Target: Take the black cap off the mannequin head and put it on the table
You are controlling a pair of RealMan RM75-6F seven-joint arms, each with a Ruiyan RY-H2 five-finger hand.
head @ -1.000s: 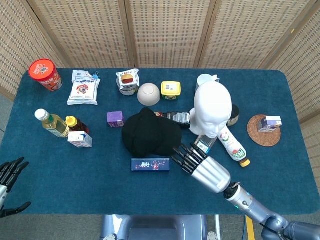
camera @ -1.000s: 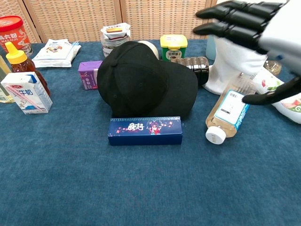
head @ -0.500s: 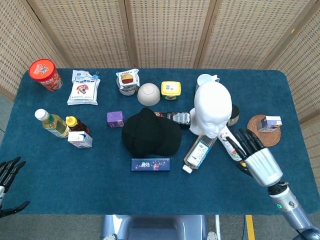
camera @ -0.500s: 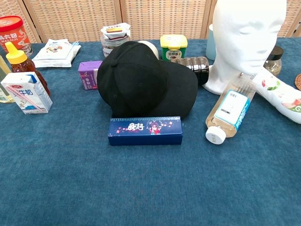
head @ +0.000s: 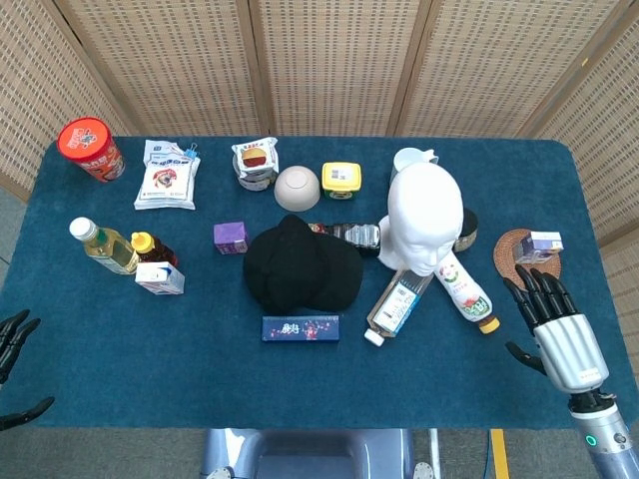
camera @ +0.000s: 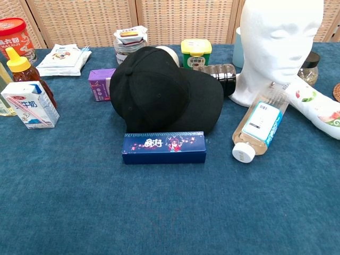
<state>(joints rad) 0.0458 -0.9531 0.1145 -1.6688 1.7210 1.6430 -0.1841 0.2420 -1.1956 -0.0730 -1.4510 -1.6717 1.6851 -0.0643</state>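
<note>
The black cap [head: 302, 268] [camera: 162, 95] lies flat on the blue table [head: 200, 349], left of the bare white mannequin head [head: 425, 217] [camera: 278, 37]. My right hand [head: 557, 330] hovers at the table's right front edge with fingers spread and nothing in it, far from the cap. At the bottom left corner of the head view my left hand [head: 12, 344] shows only partly, fingers apart and empty. Neither hand appears in the chest view.
A dark blue box [head: 300, 328] lies just in front of the cap. Two bottles [head: 397, 304] [head: 464, 291] lie beside the mannequin's base. A purple carton [head: 231, 238], milk carton [head: 160, 278], sauce bottles, bowl [head: 297, 187], jars and a wicker coaster [head: 525, 261] crowd the rest.
My right hand has drawn back from beside the cap, rightward and toward the table's front right edge, leaving the chest view. The left hand barely moved. The cap stayed still.
</note>
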